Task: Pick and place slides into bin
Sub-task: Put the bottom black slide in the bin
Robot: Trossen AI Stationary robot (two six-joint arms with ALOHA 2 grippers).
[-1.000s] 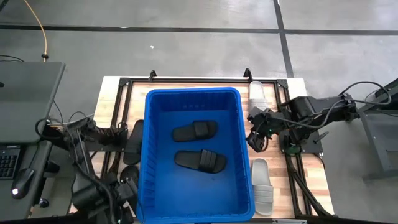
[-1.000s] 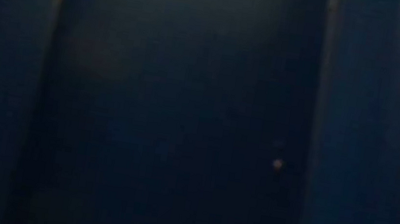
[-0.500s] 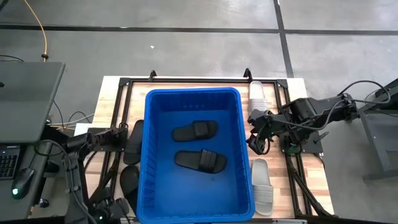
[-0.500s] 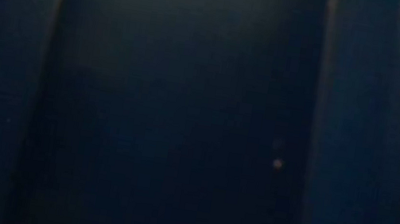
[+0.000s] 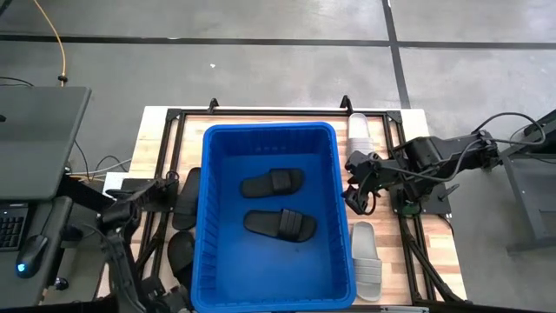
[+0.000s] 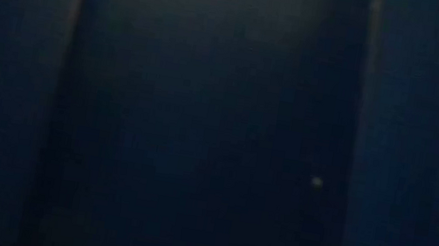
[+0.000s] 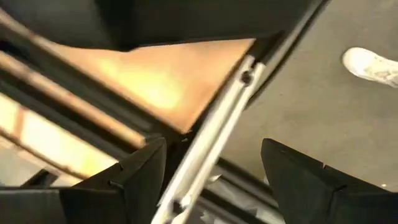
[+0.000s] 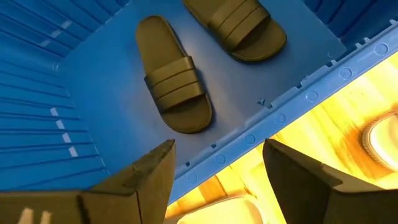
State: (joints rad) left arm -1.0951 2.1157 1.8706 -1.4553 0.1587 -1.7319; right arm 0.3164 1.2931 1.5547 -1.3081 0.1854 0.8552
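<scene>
No readable text, labels, brands or numbers appear on anything.

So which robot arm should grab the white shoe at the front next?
Probably the right one. The right gripper hangs open just beside the bin, with the pale slide close below it; the left gripper is across the bin.

Both arms [image 5: 434,161] matte black w/ loose black cables (wedge-shaped dark jaws).

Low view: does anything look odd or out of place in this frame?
Yes. The low view is almost wholly dark blue: the bin seems to stand right against that camera, hiding the table. Otherwise nothing is spilled; two black slides lie flat inside the bin, the rest on the table.
</scene>
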